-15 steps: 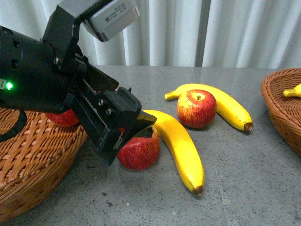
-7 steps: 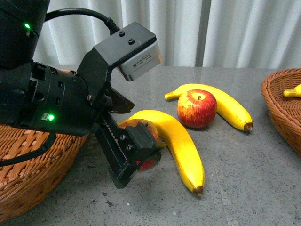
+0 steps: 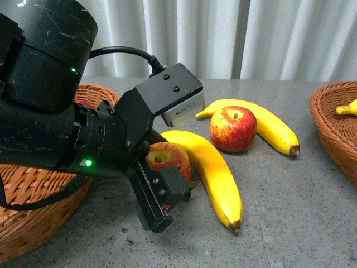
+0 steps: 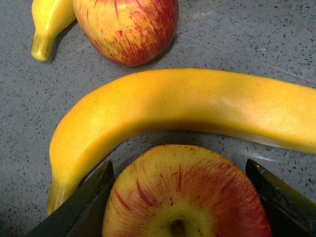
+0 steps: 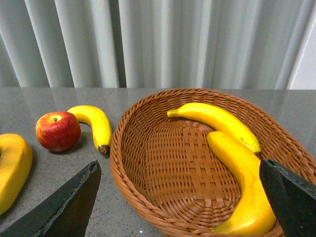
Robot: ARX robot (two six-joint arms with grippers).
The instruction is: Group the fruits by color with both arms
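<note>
Left end effector (image 4: pixel 178 165): jaws closed partway onto both flanks of the near apple (image 3: pixel 167 159), stem end showing; near banana (image 4: pixel 187 106) lying on the grey tabletop (image 4: pixel 247 29) just beyond the gripped fruit; far apple (image 3: pixel 233 129) and far banana (image 3: pixel 268 124) farther beyond, side by side; left basket (image 3: pixel 33 184) behind this arm. Right end effector (image 5: pixel 177 165): jaws spread wide, holding nothing, facing the right basket (image 5: pixel 128 148); two bananas (image 5: pixel 217 118) inside it.

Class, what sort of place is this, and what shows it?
Probably an indoor robot test bench: speckled grey tabletop, pale pleated curtains behind, woven brown wicker baskets at both sides.
</note>
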